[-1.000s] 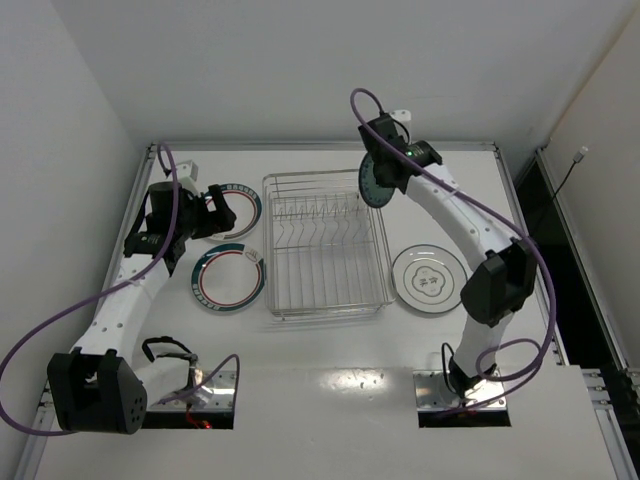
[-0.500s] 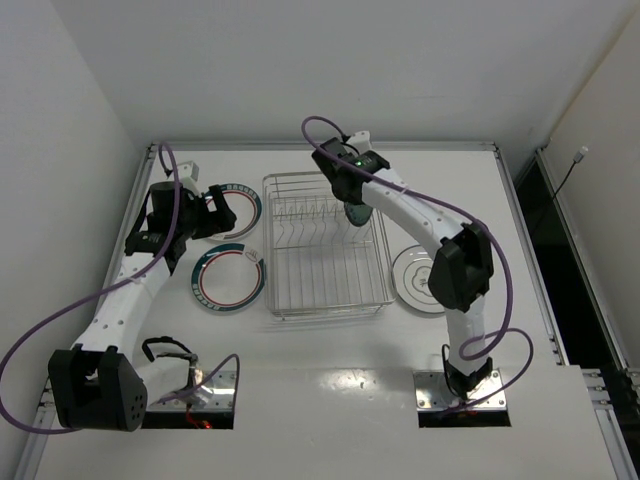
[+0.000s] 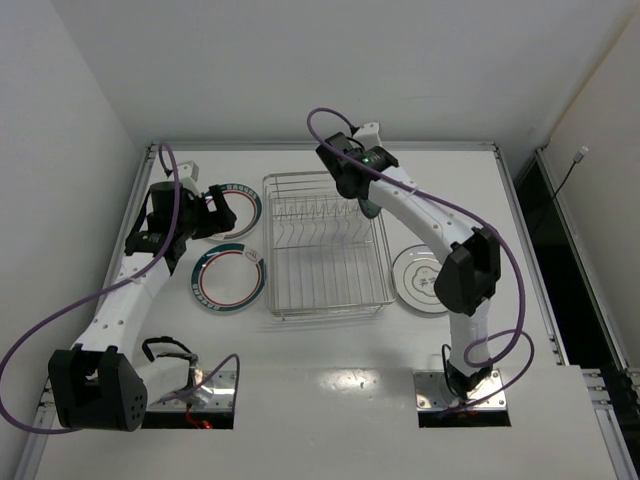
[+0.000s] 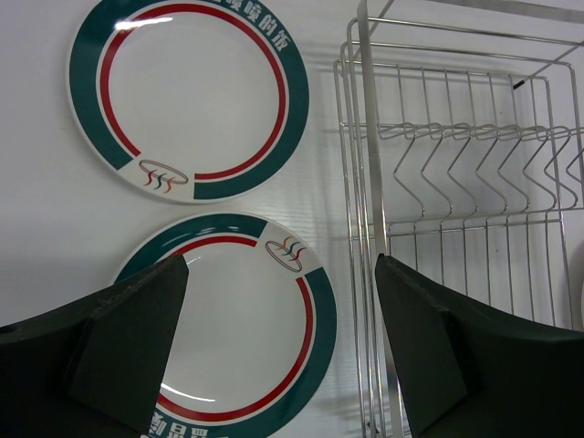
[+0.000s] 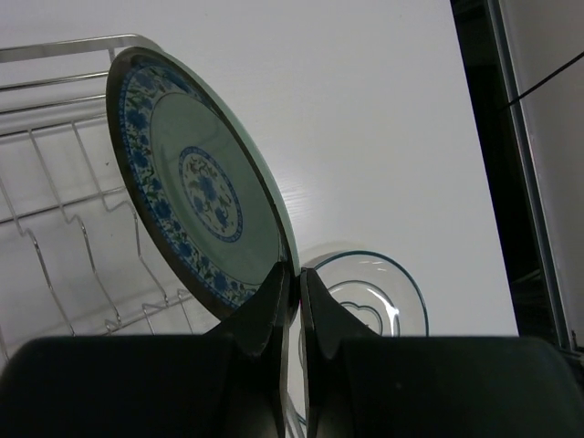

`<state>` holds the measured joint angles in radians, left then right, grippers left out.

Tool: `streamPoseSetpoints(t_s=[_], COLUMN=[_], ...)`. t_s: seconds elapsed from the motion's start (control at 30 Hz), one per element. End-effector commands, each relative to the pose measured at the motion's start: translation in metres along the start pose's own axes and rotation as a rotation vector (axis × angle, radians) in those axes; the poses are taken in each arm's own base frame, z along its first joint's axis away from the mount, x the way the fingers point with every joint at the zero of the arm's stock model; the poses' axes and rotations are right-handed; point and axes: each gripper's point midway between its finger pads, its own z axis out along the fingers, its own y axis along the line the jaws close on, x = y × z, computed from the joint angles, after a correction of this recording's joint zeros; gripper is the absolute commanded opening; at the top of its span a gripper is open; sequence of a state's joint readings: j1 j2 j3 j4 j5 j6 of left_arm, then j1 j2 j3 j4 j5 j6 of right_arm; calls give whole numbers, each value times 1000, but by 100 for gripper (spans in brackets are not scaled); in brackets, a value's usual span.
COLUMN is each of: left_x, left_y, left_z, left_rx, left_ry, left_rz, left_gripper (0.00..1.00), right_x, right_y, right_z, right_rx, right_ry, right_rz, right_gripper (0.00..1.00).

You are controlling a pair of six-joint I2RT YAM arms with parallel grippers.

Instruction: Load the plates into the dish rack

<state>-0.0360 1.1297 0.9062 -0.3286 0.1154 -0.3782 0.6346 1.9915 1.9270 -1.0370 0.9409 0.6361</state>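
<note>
My right gripper is shut on the rim of the small teal patterned plate and holds it on edge over the right end of the silver wire dish rack. The plate shows as a dark sliver in the top view. The pale grey plate lies flat right of the rack, also in the right wrist view. Two white plates with green and red bands lie left of the rack, one farther and one nearer. My left gripper is open above the nearer one.
The rack's upright prongs run across its middle. The rack's left wall stands just right of the two banded plates. White walls close the table at the back and left. The table's right edge drops to a dark gap.
My right arm swung the teal plate left from the rack's far right corner to over the rack, then drew back slightly right. The left arm has not moved.
</note>
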Motion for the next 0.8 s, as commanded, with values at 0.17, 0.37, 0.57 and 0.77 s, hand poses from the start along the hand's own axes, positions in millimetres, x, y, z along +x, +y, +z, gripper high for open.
streamPoseSetpoints(t_s=[0.17,0.37,0.57,0.77], left_x=[-24,-24,-22,-22], left_y=[-8,-8,-7,-6], left_z=[-6,-6,-3,-3], left_rx=[17,17,14,6], left_ry=[-62,-62,-53,-55], left_rz=[12,12,11,11], left_gripper=[82,82,82,82], right_x=[-19,10,24,37], right_y=[-17,-7,4,33], right_z=[-17,-1,7,7], right_rx=[36,57,39,-96], right_ry=[-69,-11,24,87], right_rz=[33,-45,-73,-52], right_gripper=[0,0,0,0])
